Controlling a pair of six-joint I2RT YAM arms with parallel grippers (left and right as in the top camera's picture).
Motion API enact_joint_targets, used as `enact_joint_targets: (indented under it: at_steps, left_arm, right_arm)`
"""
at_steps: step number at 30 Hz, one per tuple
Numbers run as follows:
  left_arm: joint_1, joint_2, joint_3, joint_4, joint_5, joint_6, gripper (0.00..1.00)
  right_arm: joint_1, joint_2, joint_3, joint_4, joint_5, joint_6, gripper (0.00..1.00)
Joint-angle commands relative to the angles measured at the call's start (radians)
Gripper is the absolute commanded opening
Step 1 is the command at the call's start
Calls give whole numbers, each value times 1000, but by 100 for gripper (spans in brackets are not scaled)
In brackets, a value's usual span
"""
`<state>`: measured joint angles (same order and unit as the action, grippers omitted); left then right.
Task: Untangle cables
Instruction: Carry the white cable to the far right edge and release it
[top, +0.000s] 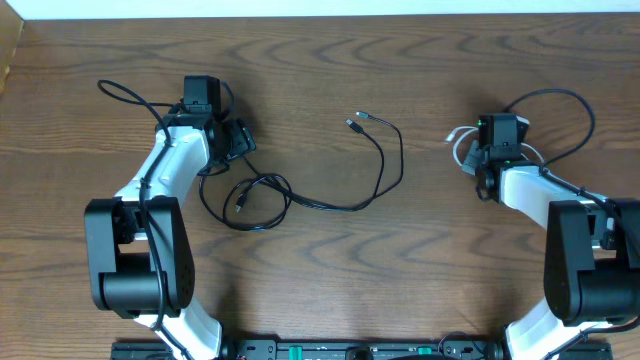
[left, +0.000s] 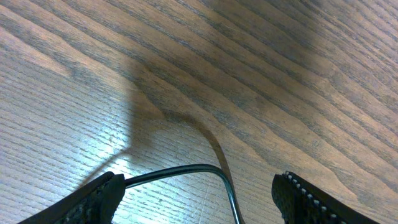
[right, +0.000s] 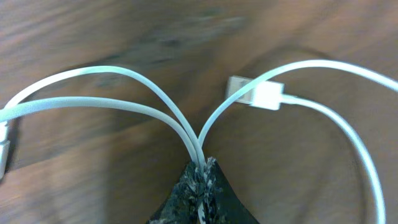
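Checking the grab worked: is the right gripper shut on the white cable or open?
Shut on the white cable. The right wrist view shows the right gripper with fingers pressed together, cable strands pinched between them.

Overhead straight down over the table (top: 320, 60); wrist views low and close, sharing its black cable (left: 180, 168) and white cable (right: 99, 99).

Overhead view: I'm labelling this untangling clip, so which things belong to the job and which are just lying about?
Job in hand:
black cable, by the open left gripper
white cable, pinched in the shut right gripper

Just there:
arm wires
table
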<state>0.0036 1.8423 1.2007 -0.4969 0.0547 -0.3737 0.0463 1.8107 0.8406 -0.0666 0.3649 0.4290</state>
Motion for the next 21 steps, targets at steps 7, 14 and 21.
enact_joint_targets:
  at_steps: [7,14,21]
  left_arm:
    - [1,9,-2,-2,6,-6,80]
    - [1,9,-2,-2,6,-6,80]
    - [1,9,-2,-2,6,-6,80]
  right_arm:
    - [-246,24,-45,-142,132,159,5]
    - [-462,24,-45,-183,-91,177,2]
    - [-581,24,-45,-29,-283,115,1]
